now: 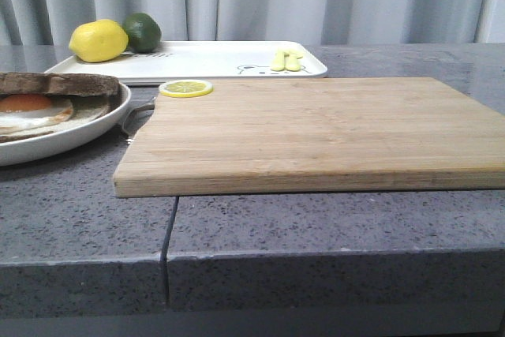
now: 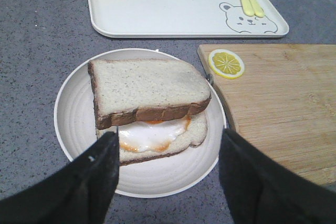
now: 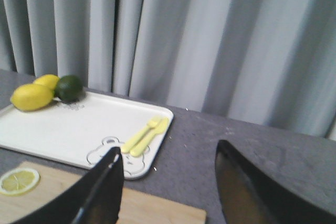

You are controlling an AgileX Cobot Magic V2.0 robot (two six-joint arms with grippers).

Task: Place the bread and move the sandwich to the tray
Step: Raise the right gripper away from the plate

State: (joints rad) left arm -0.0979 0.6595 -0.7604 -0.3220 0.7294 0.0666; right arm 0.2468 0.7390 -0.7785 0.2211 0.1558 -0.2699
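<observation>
1. Currently, my left gripper (image 2: 168,174) hangs spread over the sandwich (image 2: 149,107) on its plate (image 2: 73,124).
2. My right gripper (image 3: 168,182) is spread, holding nothing.
3. Beyond the cutting board (image 1: 316,132) lies the tray (image 1: 221,59).

Low front view across table, left wrist above sandwich (image 2: 149,108), both wrists sharing tray (image 3: 79,129)

Soft, even light fills all three views, with no hard glare. The cutting board (image 1: 316,136) throws a thin shadow onto the desk (image 1: 79,219). The right tool (image 3: 168,192) looks blurred, its dark fingers (image 3: 102,192) out of focus.
</observation>
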